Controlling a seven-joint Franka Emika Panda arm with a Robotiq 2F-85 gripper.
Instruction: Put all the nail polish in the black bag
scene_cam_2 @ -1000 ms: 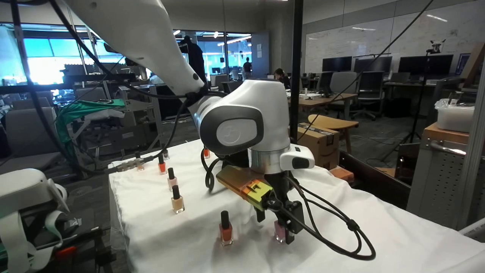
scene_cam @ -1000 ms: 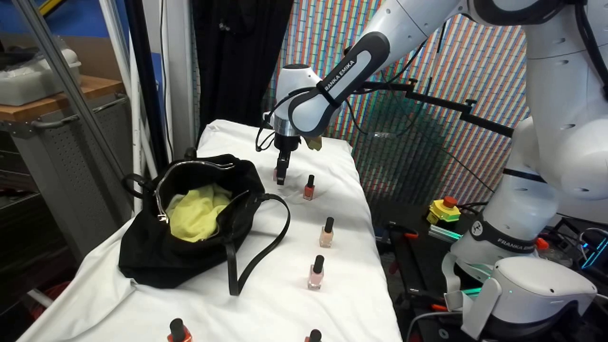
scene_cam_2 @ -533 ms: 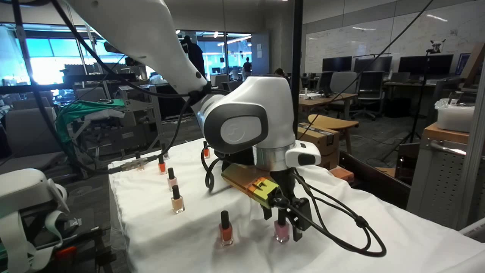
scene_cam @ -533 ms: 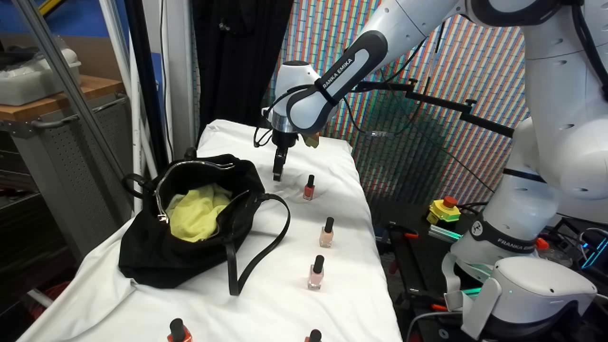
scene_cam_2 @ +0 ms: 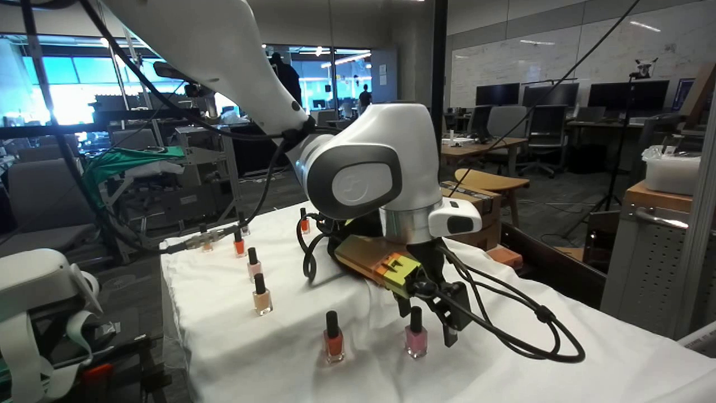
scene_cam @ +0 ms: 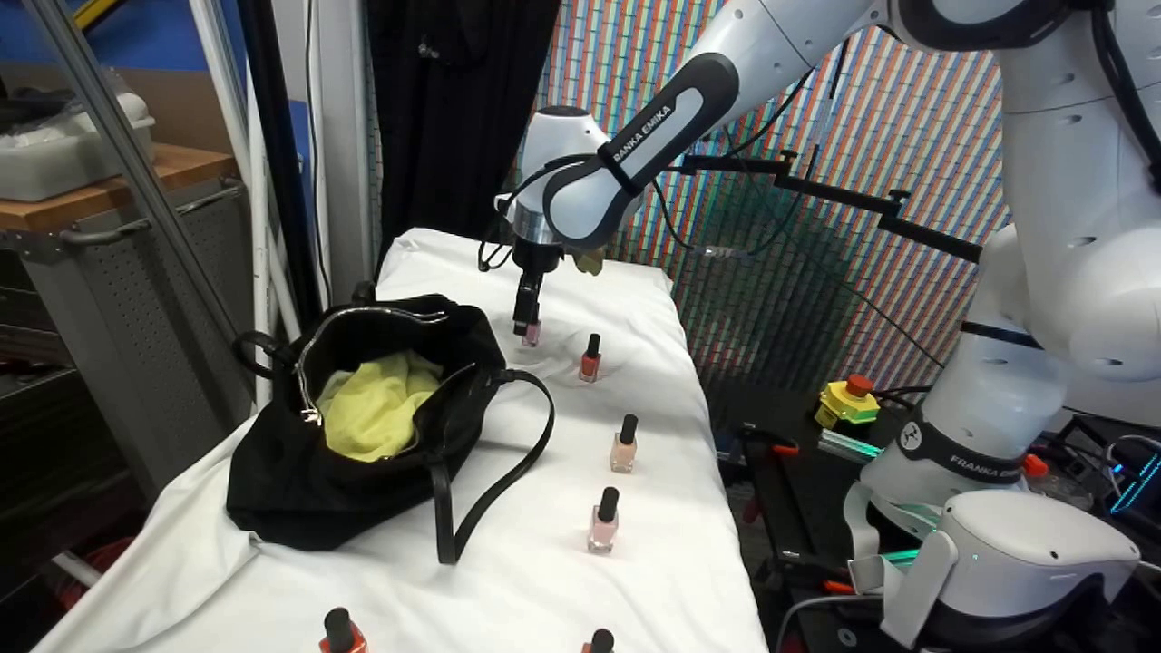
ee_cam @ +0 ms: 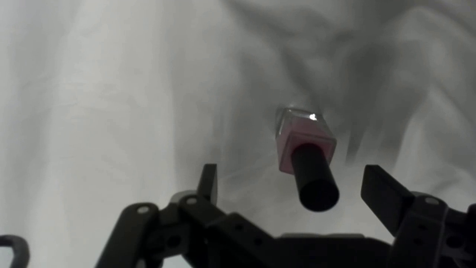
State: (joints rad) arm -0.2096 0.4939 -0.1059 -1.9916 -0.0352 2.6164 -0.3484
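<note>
My gripper [ee_cam: 292, 173] stands open above the white cloth, its black fingers [ee_cam: 209, 182] wide apart. A pink nail polish bottle [ee_cam: 305, 130] with a black cap shows between them in the wrist view, nearer the right-hand finger and touching neither. This bottle [scene_cam_2: 416, 340] stands upright, just below the gripper [scene_cam_2: 427, 323] in an exterior view. Close by is a red bottle [scene_cam_2: 334, 344]. Further along stand a peach bottle [scene_cam: 623, 455], a pale pink one [scene_cam: 603, 531] and two orange-red ones [scene_cam: 345, 642]. The black bag [scene_cam: 299, 490] gapes open, showing a yellow-green cloth inside.
One looped strap [scene_cam: 494, 494] of the bag lies out on the white-covered table [scene_cam: 508, 599] towards the bottles. Two small bottles [scene_cam_2: 207, 242] sit at the table's far end in an exterior view. Loose cables [scene_cam_2: 542, 336] hang beside the gripper.
My gripper has risen and shifted to the right in an exterior view, uncovering the pink bottle. Its jaws have stayed open. The bottles and the bag have not moved.
</note>
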